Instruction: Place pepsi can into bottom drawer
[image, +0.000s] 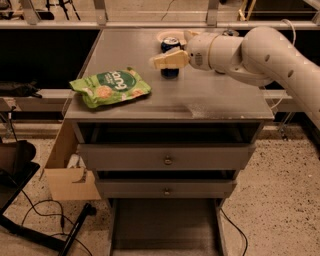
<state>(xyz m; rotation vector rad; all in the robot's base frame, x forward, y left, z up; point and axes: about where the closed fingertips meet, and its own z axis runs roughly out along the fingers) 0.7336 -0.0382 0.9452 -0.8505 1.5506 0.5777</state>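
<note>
The pepsi can (170, 45), dark blue with a silver top, stands upright at the back middle of the grey cabinet's top (215, 95). My gripper (172, 49) reaches in from the right at the can's height and is open. One beige finger (169, 60) crosses in front of the can and hides its middle; the other finger (192, 35) is behind it on the right. The can still stands on the top. The bottom drawer (165, 225) is pulled out at floor level, and what shows of its flat grey bottom is bare.
A green snack bag (111, 86) lies on the left front of the cabinet top. Two shallower drawers with round knobs (167, 160) are slightly ajar. A cardboard box (65, 172) stands left of the cabinet. Cables and a dark stand lie on the floor at left.
</note>
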